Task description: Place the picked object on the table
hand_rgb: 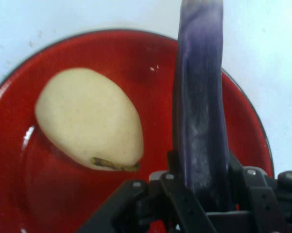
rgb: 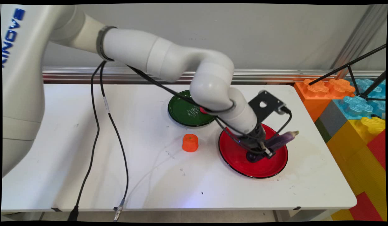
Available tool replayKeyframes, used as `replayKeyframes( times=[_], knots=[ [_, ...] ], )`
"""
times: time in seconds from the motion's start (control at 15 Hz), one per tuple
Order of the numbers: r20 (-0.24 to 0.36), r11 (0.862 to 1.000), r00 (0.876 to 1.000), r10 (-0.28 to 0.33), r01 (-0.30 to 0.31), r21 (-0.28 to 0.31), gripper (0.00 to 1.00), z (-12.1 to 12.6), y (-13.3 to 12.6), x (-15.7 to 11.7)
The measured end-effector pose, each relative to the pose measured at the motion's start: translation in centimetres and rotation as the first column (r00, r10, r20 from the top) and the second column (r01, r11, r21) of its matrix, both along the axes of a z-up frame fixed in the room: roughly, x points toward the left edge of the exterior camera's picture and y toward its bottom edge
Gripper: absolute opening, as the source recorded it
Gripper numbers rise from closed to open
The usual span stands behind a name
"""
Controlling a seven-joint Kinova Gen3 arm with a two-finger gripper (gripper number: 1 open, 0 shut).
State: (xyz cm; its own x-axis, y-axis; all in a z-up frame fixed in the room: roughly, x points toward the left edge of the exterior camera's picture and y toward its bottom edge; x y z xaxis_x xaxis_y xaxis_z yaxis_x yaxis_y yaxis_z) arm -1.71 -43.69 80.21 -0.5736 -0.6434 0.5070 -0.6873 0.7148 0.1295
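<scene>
Gripper (rgb: 260,150) low over red plate (rgb: 266,169), jaws clamped on the lower end of a purple eggplant (rgb: 282,140) with no gap showing at either side in the hand view; long axis runs straight out from the fingers, tilted up and away toward the table's right end, stem tip overhanging the plate rim. Pale yellow-white egg-shaped piece (hand_rgb: 90,119), matte, small brown stem scar, lying on the plate just beside the eggplant, apart from it. Plate glossy with dark rim; eggplant smooth and slightly frosted; farther left, well apart on the white table (rgb: 87,175): ridged orange carrot-like piece (rgb: 190,142) and glossy green plate (rgb: 184,110).
</scene>
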Motion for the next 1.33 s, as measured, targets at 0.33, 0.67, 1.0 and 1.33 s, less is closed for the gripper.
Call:
replayKeyframes(
  times=[0.33, 0.67, 1.0, 1.33],
  knots=[
    [0.000, 0.998, 0.998, -0.063, 0.063, -0.015, 0.00, 4.2, 0.9, 2.1],
    [0.022, 0.987, 0.987, -0.158, 0.158, -0.016, 0.00, 6.2, 2.5, 5.6],
    [0.046, 0.956, 0.955, -0.294, 0.294, -0.006, 0.00, 7.6, 4.1, 10.9],
    [0.057, 0.915, 0.914, -0.402, 0.403, -0.002, 0.00, 7.4, 5.0, 16.3]
  ],
)
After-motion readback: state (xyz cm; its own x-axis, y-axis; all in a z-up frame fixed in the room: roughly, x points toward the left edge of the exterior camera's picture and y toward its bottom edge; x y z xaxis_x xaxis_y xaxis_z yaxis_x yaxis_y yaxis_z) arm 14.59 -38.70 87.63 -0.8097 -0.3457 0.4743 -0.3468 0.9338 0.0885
